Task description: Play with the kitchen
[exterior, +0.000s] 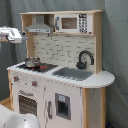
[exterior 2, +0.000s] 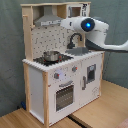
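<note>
The kitchen (exterior: 60,95) is a tall toy unit of white panels and light wood, seen in both exterior views (exterior 2: 37,80). It has a hood (exterior: 40,25), a microwave (exterior: 72,22), a black faucet (exterior: 85,59), a grey sink (exterior: 74,73) and an oven door (exterior 2: 65,95). A small metal pot (exterior 2: 50,56) sits on the stove. My gripper (exterior: 21,36) hangs in the air at hood height, in front of the kitchen and touching nothing. In the second exterior view the white arm with a blue light (exterior 2: 87,24) crosses in front of the upper shelf.
A grey curtain hangs behind the kitchen. The unit stands on a light wooden floor (exterior 2: 100,110). A white rounded part (exterior: 15,120) fills the first exterior view's bottom left corner.
</note>
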Motion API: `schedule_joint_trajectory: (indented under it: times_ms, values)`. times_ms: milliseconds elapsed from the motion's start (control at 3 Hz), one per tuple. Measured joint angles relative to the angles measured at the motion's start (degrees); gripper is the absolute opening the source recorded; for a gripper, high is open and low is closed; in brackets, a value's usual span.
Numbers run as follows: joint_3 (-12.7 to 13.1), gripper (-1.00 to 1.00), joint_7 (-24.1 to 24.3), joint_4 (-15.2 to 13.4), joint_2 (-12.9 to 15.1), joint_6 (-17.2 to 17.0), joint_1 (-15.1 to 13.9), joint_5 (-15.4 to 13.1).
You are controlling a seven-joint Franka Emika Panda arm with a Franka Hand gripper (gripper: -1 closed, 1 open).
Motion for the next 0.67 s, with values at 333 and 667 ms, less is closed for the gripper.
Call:
schedule_joint_trajectory:
  times_ms: [333,667]
  values:
    - [-2.3,1.00,0.5,-5.2,-0.3,4.1,4.0,-1.9]
    - [-4.5,1.00,0.9,-9.9,-0.7,8.0,7.8,-3.7]
